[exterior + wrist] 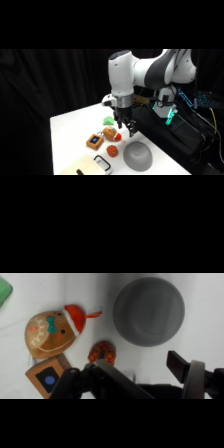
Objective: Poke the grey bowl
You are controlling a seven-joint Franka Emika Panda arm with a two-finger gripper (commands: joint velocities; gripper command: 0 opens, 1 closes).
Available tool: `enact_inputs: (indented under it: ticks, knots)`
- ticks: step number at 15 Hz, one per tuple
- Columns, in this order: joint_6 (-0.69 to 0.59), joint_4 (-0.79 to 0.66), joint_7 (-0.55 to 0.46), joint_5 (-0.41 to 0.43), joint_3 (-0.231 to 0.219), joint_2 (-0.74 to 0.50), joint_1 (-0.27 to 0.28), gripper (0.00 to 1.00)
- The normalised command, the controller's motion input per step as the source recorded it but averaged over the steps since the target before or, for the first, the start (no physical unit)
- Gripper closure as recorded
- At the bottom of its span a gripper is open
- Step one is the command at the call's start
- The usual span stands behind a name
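A: Where did the grey bowl (137,155) sit?

B: Dome-up on the white table (70,130), near its front edge. In the wrist view the bowl (148,318) lay to the right of a gingerbread-man toy (50,331) and above a small red-orange toy (102,352).

A: And the end effector (125,128)?

B: It hung above the table, up and to the left of the bowl, apart from it. Its fingers stood spread, grasping nothing. A brown block with a blue dot (49,378) lay just beside the gingerbread toy, and a green piece (108,120) farther back.
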Motion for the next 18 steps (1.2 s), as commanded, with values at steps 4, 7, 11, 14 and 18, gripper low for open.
enact_inputs:
  ticks: [4,7,11,14,18]
  knots:
    - [0.16,-0.13,0.12,0.036,0.064,-0.10,0.083,0.75]
    - [0.10,-0.11,0.09,0.040,0.052,-0.12,0.062,1.00]
    - [0.12,-0.16,0.07,0.082,0.057,-0.13,0.060,1.00]
    - [0.27,-0.24,0.04,0.099,0.052,-0.11,0.050,1.00]
    - [0.40,-0.22,0.02,0.091,0.046,-0.04,0.043,1.00]
